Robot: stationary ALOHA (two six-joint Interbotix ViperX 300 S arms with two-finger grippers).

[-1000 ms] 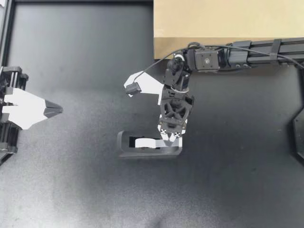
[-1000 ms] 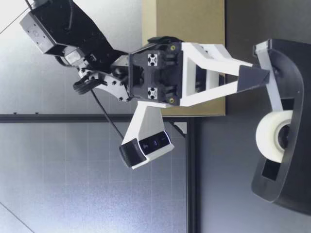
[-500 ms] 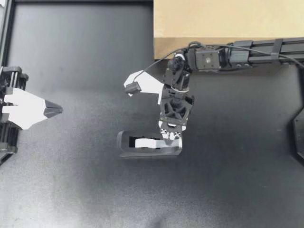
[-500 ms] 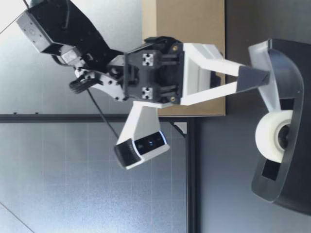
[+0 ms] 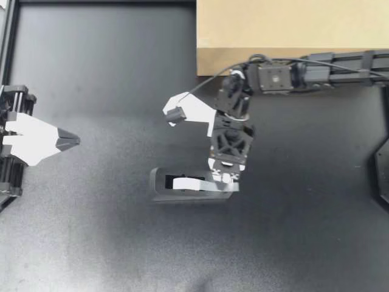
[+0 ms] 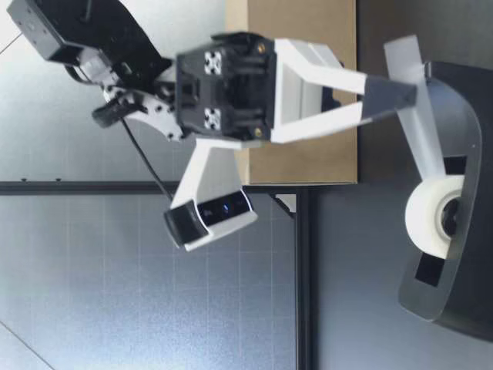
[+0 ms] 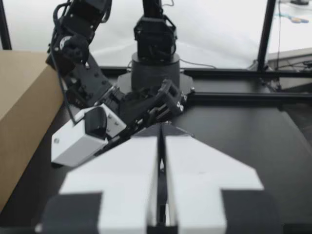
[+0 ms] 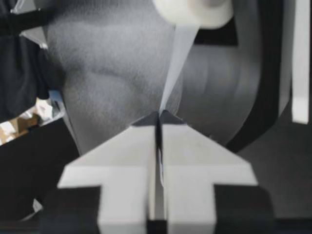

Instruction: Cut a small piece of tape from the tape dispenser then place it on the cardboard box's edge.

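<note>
The tape strip [image 6: 417, 131] runs slanting up from the tape roll [image 6: 431, 216] in the tape dispenser [image 5: 182, 196] to my right end effector [image 5: 223, 179]. Its fingers are pressed together on the strip, and a short free end sticks out past the fingertips. In the right wrist view the strip [image 8: 176, 63] leads straight from the roll into the closed tips. The dispenser stands on the dark counter [image 5: 109, 243] near its middle, apart from the cardboard box [image 5: 292, 24] at the far edge. My left end effector [image 5: 72, 140] is at the counter's left side, well apart from the dispenser, with its fingers closed on nothing.
</note>
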